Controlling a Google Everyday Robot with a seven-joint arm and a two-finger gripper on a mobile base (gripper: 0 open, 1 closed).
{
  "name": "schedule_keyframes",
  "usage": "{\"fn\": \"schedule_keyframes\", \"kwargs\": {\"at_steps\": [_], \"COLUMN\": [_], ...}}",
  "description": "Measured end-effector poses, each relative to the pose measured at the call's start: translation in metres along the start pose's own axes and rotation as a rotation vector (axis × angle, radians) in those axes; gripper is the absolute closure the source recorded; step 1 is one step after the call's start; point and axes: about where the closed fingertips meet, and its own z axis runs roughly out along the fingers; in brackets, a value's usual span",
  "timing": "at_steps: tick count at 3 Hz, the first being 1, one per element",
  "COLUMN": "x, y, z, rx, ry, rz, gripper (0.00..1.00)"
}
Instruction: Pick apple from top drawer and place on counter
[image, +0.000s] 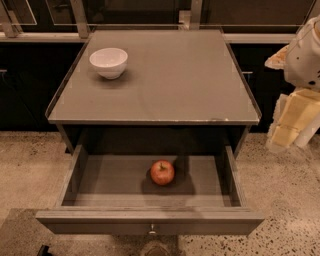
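From my station, starting at the left, I see a speckled beige stone floor (25, 165) running under and around the cabinet. On the far-left part of the flat, glossy grey-brown counter (175, 80) stands a small round white ceramic bowl (108, 61), upright and close to the left rim. The rest of the counter top that I can see shows only a soft sheen.

Below the counter, the wide shallow grey-brown top drawer (90, 220) is pulled out toward me, so I look straight down onto its floor. A small round metal knob (152, 230) sits at the centre of the flat front panel. The small round red apple with yellowish patches (162, 172) rests on the drawer floor, roughly mid-width and a little right of centre, stem up, apart from all four drawer walls and casting a dark shadow beside it.

At the far right, the white and cream claw (290, 135) hangs off the right side of the cabinet, beyond the counter's right rim, above the floor and well apart from the apple. It touches nothing I can see. I cannot tell whether it is released or clenched.
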Motion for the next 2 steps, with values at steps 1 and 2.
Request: {"fn": "schedule_keyframes", "kwargs": {"at_steps": [1, 2], "x": [0.003, 0.008], "y": [0.012, 0.019], "z": [0.023, 0.070], "rx": [0.012, -0.023], "ry": [-0.047, -0.098], "rz": [0.061, 0.108], "gripper": [0.00, 0.00]}}
